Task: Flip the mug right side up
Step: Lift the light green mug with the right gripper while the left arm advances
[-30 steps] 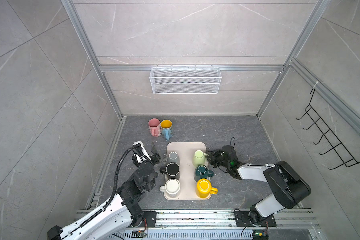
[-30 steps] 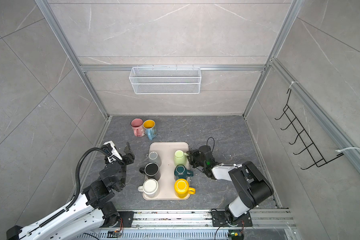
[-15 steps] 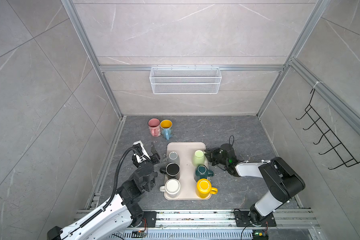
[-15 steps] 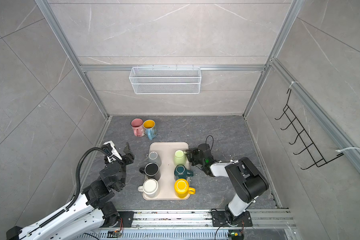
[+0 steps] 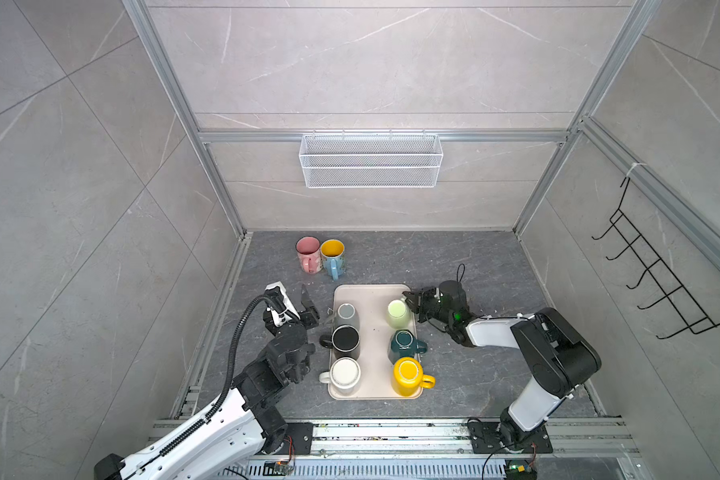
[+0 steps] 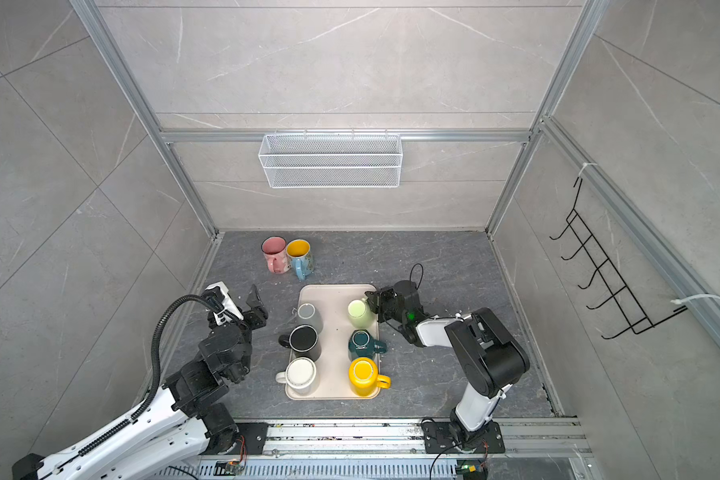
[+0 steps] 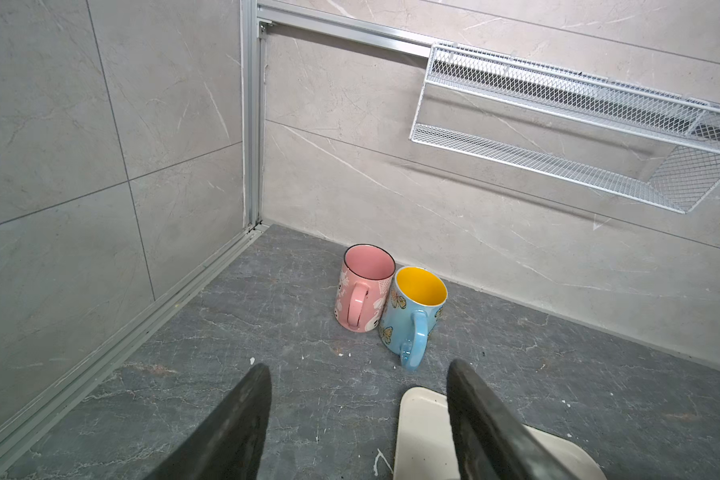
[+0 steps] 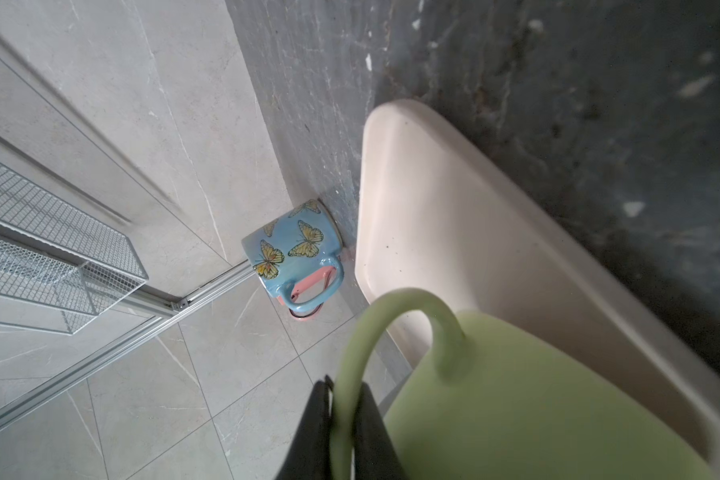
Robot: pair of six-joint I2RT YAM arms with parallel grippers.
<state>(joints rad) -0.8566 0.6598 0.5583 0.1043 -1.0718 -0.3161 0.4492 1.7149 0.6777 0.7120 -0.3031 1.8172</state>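
The right claw was pinched shut on the handle of the green mug, which sat bottom-up at the far right of the tray. The wrist view showed the loop squeezed between the two dark fingers. By my reckoning the grasp was made and the turning itself not yet begun. The left claw hung with its jaws apart, holding nothing, just off the tray's left edge. The next move, I'd say, called for lifting the mug clear of the tray, rolling the wrist half a turn so the mouth faced up, and setting it down on the surface. A grip on so thin a handle might let the mug swing, and the teal mug stood close by, so the lift wanted room.
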